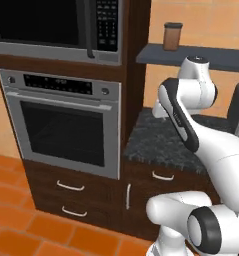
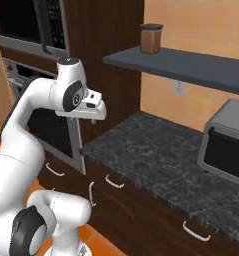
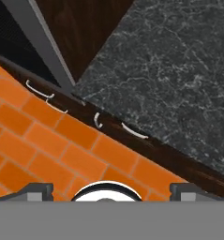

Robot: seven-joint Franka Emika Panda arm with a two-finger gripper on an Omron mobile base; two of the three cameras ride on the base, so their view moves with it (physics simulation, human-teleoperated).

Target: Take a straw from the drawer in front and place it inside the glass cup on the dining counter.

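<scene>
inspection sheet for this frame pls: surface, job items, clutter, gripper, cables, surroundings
Surface: dark speckled countertop, bare where visible.
Job's things: drawers under the oven, all closed; straw, glass cup and dining counter: nothing seen.
Clutter: brown lidded canister on the wall shelf; toaster oven at the counter's right end.
Gripper: gripper open, empty, held above the counter edge, looking down at the orange tile floor.
Cables: nothing seen; wall outlet with nothing plugged in.
Surroundings: built-in oven with microwave above, dark wood cabinets.
</scene>
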